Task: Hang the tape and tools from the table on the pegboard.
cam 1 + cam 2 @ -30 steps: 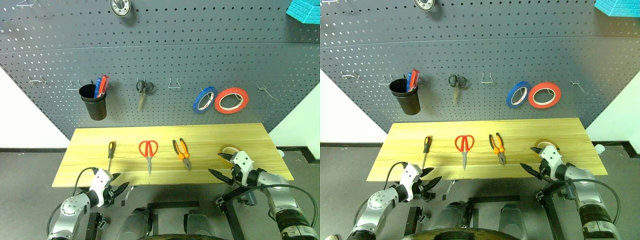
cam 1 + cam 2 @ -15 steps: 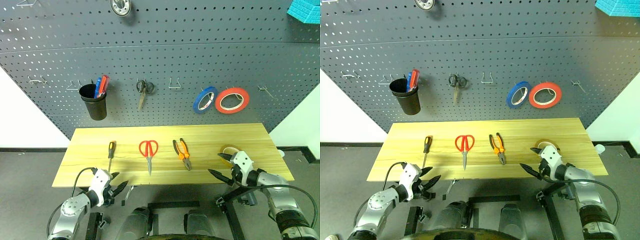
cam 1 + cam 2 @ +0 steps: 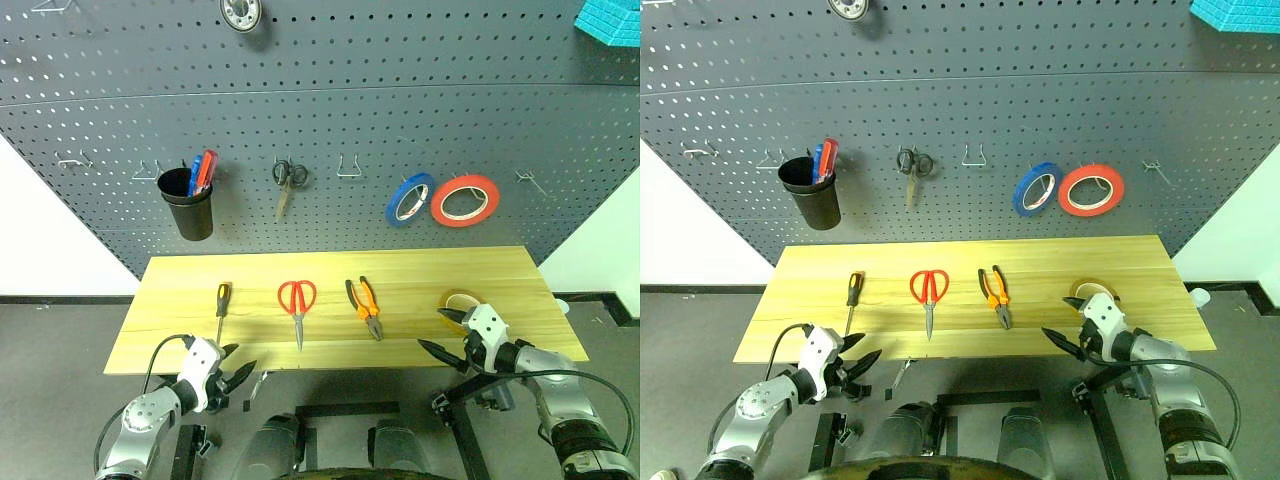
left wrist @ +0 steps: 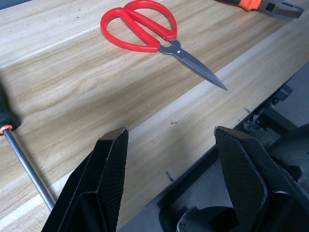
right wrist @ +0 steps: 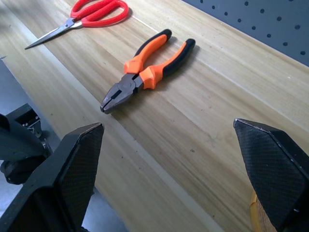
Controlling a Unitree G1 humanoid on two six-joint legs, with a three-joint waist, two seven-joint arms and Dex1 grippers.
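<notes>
Comparing with a second ago, you see no change: left gripper [image 3: 238, 377] and right gripper [image 3: 440, 331] hover apart, empty; the tape [image 3: 458, 299] still lies on the worktop [image 3: 420, 270].

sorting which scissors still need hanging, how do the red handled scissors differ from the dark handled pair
The red-handled scissors lie flat on the table, blades pointing toward its near edge; the dark-handled scissors already hang on a hook on the pegboard, blades pointing down. Red handles stand out bright against the light wood; the other pair's grey handles nearly blend into the dark panel. Both pairs are closed, with handles above the blades in the head views.
</notes>
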